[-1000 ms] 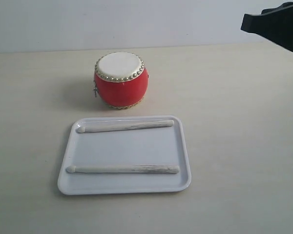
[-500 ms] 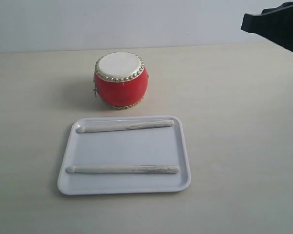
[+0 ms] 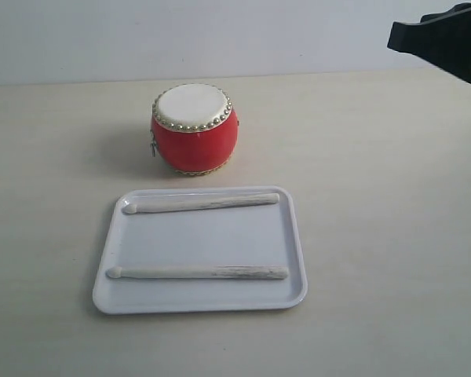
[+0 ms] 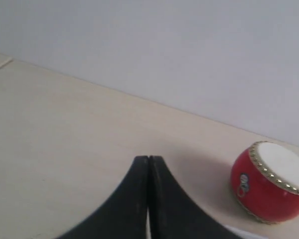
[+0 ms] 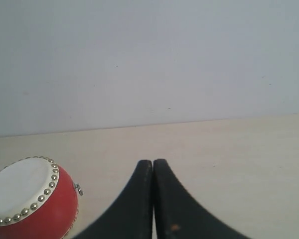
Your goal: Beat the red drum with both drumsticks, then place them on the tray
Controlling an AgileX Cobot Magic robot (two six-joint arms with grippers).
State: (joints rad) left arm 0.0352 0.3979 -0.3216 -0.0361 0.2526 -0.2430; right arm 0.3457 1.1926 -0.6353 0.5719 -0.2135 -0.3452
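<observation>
The red drum [image 3: 194, 128] stands upright on the table behind the white tray [image 3: 294, 236]; it also shows in the left wrist view [image 4: 269, 183] and the right wrist view [image 5: 30, 199]. Two pale drumsticks lie flat inside the tray, one along its far side [image 3: 200, 203] and one along its near side [image 3: 196, 272], tips pointing left. My left gripper [image 4: 148, 160] is shut and empty, well away from the drum. My right gripper [image 5: 153, 163] is also shut with nothing in it. In the exterior view only a black part of the right arm [image 3: 443, 39] shows at the top right.
The pale wooden table [image 3: 392, 236] stretches around the tray and drum, with a plain light wall [image 3: 220, 31] behind its far edge.
</observation>
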